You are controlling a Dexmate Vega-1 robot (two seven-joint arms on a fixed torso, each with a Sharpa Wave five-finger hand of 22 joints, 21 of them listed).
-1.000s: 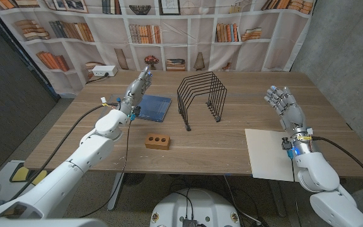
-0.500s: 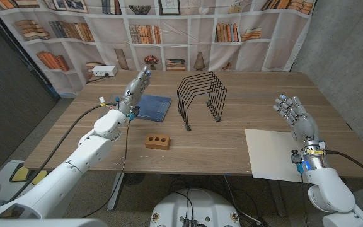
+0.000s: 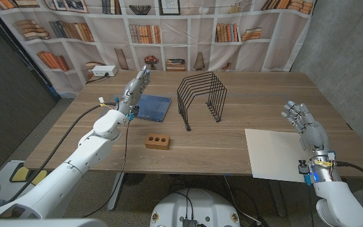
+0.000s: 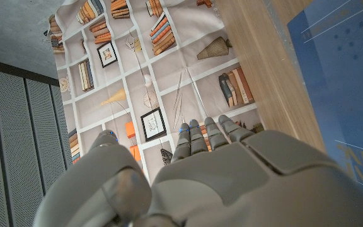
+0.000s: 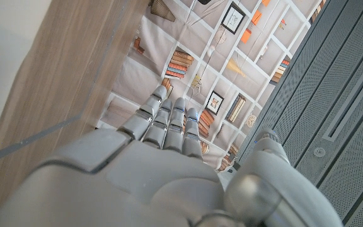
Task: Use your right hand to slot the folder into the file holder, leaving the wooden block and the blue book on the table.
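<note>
At the left, the robot's left hand (image 3: 140,82) is raised over the far-left part of the wooden surface (image 3: 232,142), fingers extended together and holding nothing; the left wrist view shows them straight, with nothing between them. Just beside it lies the flat blue hardcover book (image 3: 154,107), and nearer the robot sits the small brown wooden block with three holes (image 3: 158,141), well apart from the book. Right of the book, toward the middle of the surface, stands the black wire file holder (image 3: 201,93) — upright, its slots empty. Further right, near the front edge, the pale cream paper folder (image 3: 275,154) lies flat on the surface, its near corner reaching the edge. At the far right, the right hand (image 3: 307,126) is held high by the folder's right side, fingers pointing forward and about level, gripping nothing.

The step in hand appears to be the approach to the folder — no grasp has been made and the task is barely begun. The next move likely calls for lowering the right hand to the folder's right or near edge, getting fingers under the thin sheet, perhaps where it reaches the surface's edge, then lifting it, turning it upright and carrying it left to a slot in the holder, clear of block and book.
</note>
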